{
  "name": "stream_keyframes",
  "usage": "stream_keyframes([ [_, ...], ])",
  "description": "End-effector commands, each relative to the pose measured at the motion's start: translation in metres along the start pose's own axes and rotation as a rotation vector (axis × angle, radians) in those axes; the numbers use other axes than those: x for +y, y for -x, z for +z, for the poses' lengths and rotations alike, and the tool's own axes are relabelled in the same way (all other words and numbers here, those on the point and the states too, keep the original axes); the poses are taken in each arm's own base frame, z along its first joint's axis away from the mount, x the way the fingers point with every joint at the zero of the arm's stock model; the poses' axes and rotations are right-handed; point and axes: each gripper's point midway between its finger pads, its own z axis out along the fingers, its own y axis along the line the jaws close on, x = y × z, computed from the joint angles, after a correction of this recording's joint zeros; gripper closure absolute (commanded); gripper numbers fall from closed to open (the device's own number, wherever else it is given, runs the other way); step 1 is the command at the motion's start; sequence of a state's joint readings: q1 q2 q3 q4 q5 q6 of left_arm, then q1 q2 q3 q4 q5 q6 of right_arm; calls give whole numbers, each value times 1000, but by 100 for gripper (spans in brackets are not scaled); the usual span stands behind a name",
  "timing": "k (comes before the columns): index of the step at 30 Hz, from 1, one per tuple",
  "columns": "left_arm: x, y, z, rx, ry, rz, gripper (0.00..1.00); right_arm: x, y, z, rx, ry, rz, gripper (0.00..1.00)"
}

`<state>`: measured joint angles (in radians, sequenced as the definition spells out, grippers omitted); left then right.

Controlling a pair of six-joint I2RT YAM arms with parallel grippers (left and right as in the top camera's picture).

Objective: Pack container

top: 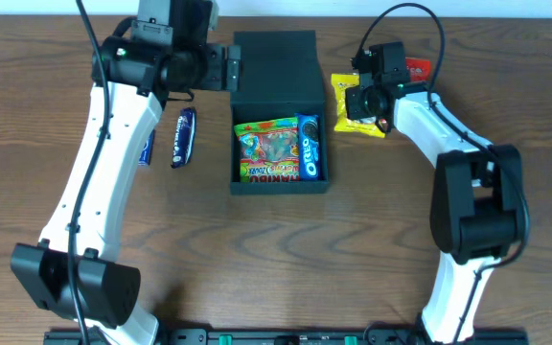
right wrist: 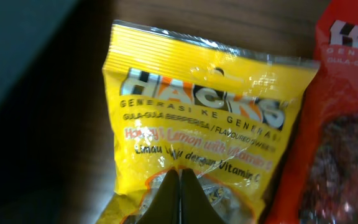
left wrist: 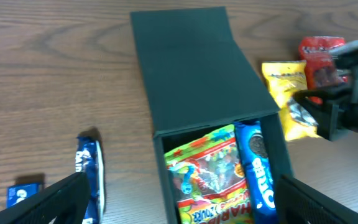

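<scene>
The container [top: 281, 184] sits mid-desk, nearer the far edge, with its long axis running far to near and its lid [top: 274, 62] lying toward the far edge. The open compartment holds a gummy bag [top: 268, 149] marked "HARIBO" and, against the right wall, a blue pack [top: 310, 147] marked "OREO". The right gripper [right wrist: 179, 186] is closed: its fingertips meet on the yellow packet [right wrist: 197, 118], and the film puckers at the tips, which indicates a pinch grip. This packet reads "HACKS", "GENERASI KE GENERASI" and "Honey Lemon", with "FLAVOURED SWEETS" beside it. It lies just beside the container's right wall. The container is therefore directly to the left of the right gripper, and the right arm is the nearer one for this item. Judged step: lift the packet and carry it left over the wall. A red packet [top: 418, 69] lies further toward the far right corner; its print is partly legible, including "GULA-GULA". The left gripper [left wrist: 184, 182] hovers over the container with its fingers spread wide and holds nothing. Two blue packets [top: 183, 136] lie left of the container; their labels are too blurred to read.
</scene>
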<state>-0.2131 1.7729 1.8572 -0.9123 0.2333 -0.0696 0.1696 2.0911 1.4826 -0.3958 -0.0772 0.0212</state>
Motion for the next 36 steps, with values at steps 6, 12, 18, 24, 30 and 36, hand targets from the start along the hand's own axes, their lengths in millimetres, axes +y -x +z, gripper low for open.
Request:
stream_keyframes([
  [6, 55, 17, -55, -113, 80, -64, 5, 64, 71, -144, -289, 225, -140, 99],
  [12, 89, 11, -99, -154, 150, -87, 5, 157, 49, -199, -349, 500, -522, 99],
  [18, 100, 4, -126, -174, 186, -76, 5, 212, -16, -184, -320, 648, -1102, 99],
  [24, 99, 1, -129, -167, 187, -55, 5, 213, -20, -148, -331, 615, -1270, 99],
  [30, 99, 1, -129, -167, 188, -54, 5, 214, -23, -113, -360, 596, -1407, 99],
  [36, 99, 2, -129, -170, 188, -54, 5, 212, -20, -97, -367, 587, -1403, 99],
])
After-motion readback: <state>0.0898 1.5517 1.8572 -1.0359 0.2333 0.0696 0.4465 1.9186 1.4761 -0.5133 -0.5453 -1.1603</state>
